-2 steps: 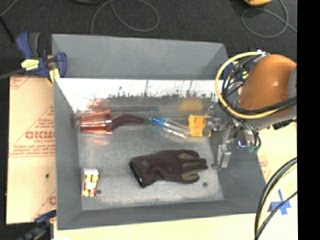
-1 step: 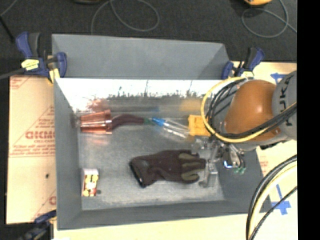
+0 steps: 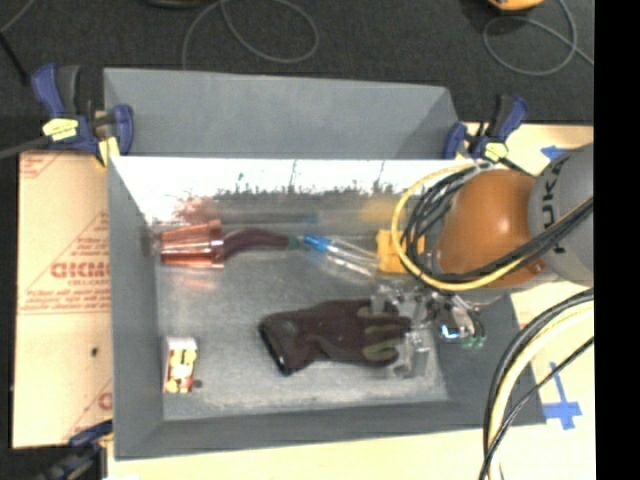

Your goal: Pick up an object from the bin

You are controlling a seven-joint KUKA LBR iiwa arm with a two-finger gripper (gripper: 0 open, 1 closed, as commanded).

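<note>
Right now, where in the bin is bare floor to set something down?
Between the red cup, the small box and the dark brown cloth. Crowded on the right, around the gripper at that cloth's end.

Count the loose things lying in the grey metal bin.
6: red translucent cup back left, dark red curved thing with a green end next to it, clear plastic tube mid-back, yellow piece beside the arm, dark brown cloth in the middle, small white box front left. The arm may hide more.
</note>
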